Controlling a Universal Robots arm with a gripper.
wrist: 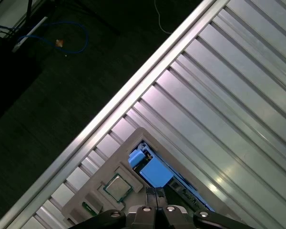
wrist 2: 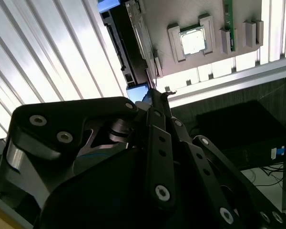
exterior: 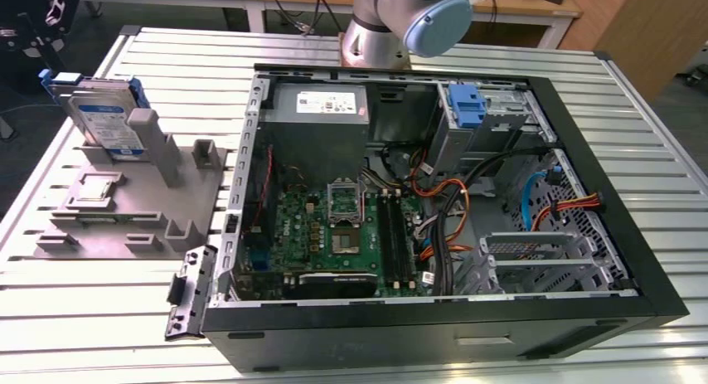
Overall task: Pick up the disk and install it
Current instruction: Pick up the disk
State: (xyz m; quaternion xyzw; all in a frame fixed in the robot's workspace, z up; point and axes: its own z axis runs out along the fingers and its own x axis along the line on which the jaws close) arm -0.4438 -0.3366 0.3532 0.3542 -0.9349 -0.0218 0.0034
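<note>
Here we go: the disk [exterior: 102, 114] stands on edge in a slot of the grey holder [exterior: 133, 197]. That puts it on the exterior view's left, at the holder's far end, well apart from the open computer case [exterior: 443, 326] on the slatted table [exterior: 652, 152]. It's a flat silver-grey slab with a white-and-blue label on the face turned towards the camera, and a blue bracket runs round its edges.

In the first wrist view I'm looking down onto the disk's top edge, where the blue bracket [wrist: 152, 171] shows beside a small square chip [wrist: 117, 187] seated in the holder. The gripper [wrist: 155, 192] hangs above it with its fingers pinched together and nothing between them. Only a little height separates them.

On handling, I'd judge the disk rigid and fairly heavy for its size. The metal faces look smooth, so they're likely slippery, and the drive won't forgive a knock or a drop. The best hold looks to be across the two broad faces near the exposed top edge, squarely, so it lifts straight out of the slot without twisting the plastic bracket.
</note>
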